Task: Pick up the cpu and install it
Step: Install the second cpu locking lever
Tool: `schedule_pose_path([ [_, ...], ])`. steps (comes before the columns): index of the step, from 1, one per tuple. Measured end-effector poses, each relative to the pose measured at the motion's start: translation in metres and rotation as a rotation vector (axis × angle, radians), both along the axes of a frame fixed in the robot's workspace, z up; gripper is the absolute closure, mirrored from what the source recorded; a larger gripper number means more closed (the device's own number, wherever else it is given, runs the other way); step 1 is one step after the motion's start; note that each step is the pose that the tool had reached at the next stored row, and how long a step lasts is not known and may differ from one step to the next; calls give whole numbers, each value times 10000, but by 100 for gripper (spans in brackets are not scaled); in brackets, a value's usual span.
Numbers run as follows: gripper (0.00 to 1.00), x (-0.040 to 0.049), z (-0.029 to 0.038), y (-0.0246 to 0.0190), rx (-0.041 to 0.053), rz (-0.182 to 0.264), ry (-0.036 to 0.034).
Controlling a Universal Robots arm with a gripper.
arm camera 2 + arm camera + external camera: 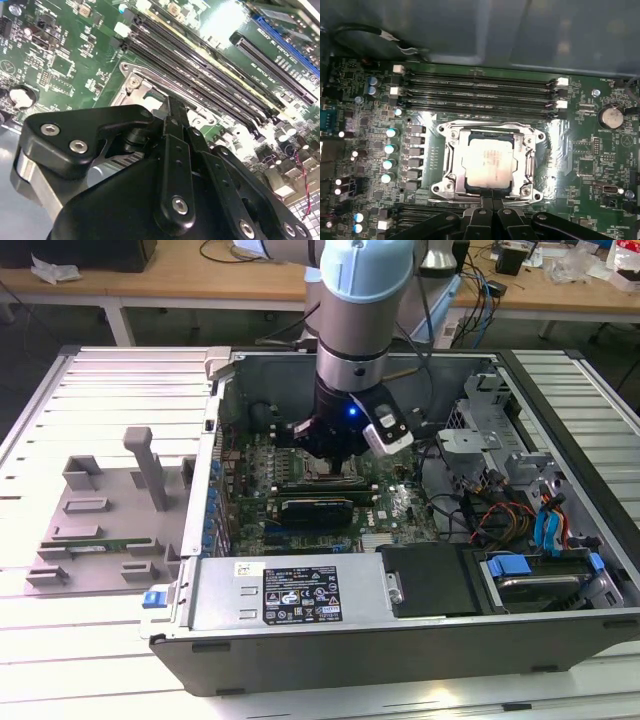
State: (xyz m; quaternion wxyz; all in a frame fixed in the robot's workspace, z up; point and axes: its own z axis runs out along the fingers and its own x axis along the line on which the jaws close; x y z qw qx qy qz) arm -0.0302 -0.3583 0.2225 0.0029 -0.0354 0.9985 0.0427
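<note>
On the exterior view's left, a grey fixture tray [95, 510] sits on the slatted table [60, 650], well apart from the work. At centre, the arm [360, 310] reaches straight down into the open computer case [400, 640], its gripper [330, 455] low over the motherboard [400, 505].

In the first wrist view the cpu [487, 162], silver top plate up, lies inside the socket frame [447, 150], square to its edges, with the memory slots [480, 90] just beyond. It appears to be seated already, though whether it sits fully flat cannot be told.

Done well, this step likely calls for a straight vertical approach, the chip kept level and aligned with the frame's corners, and no sideways drag across the socket.

The jaws, seen from behind in the second wrist view [172, 112], come together narrowly at the socket's near edge; their tips meet close to the chip's rim. They are not clenched on the cpu; whether they have just released it cannot be told.

On the exterior view's right, drive bays and coloured cables [520, 515] fill the case.
</note>
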Motion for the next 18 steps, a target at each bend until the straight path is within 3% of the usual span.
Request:
schedule_pose_path([
  [6, 89, 122, 0, 14, -44, -1, 106],
  [9, 89, 137, 32, 37, -68, -3, 109],
  [11, 89, 138, 108, 87, -146, -1, 108],
  [13, 89, 137, 151, 105, -186, -2, 109],
  [18, 89, 138, 339, 143, -362, -3, 108],
])
